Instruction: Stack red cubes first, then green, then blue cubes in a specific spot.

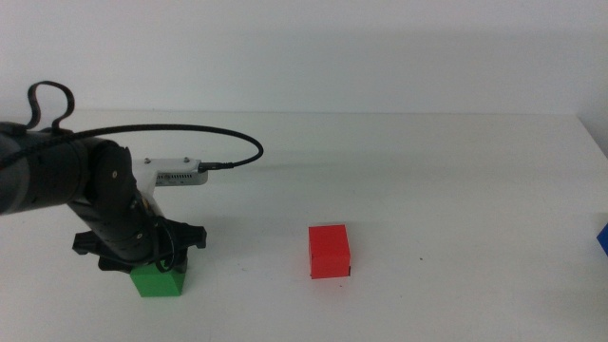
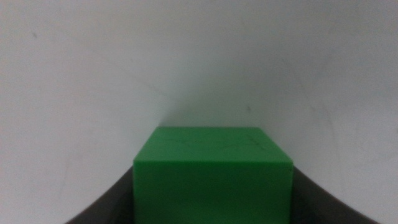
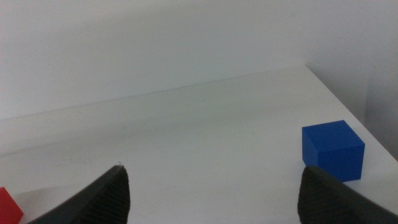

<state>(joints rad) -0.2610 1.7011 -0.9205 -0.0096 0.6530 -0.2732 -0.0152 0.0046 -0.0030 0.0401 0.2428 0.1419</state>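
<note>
No brand, label or legible writing appears on any cube, on either arm or on the worktop [image 1: 427, 190].

Left tool [image 1: 157, 266]: positioned at the near left of the white worktop, directly over the green cube [image 1: 158, 281]. The wrist view shows the green cube [image 2: 213, 180] seated between the two dark jaws, one pressed to each side face; the tool is clamped on it. In the middle view the cube's lower part shows beneath the tool, and whether its base touches the worktop cannot be told. A black cable [image 1: 180, 133] loops from the arm to a light-coloured wrist module.

Red cube [image 1: 330, 251]: resting on the worktop near the centre, well apart from the green cube and to its right in the middle view. Small dark marks [image 1: 351, 274] show at its lower corners; their shape is too small to confirm.

Blue cube [image 3: 333, 150]: resting near the worktop's right edge, only a sliver visible at the middle view's right border [image 1: 602, 238].

Right tool [image 3: 214, 193]: out of the middle view. Its jaws stand wide apart and hold nothing; the blue cube lies just beyond one jaw, apart from it, and a corner of the red cube [image 3: 9, 206] shows beside the other.
</note>
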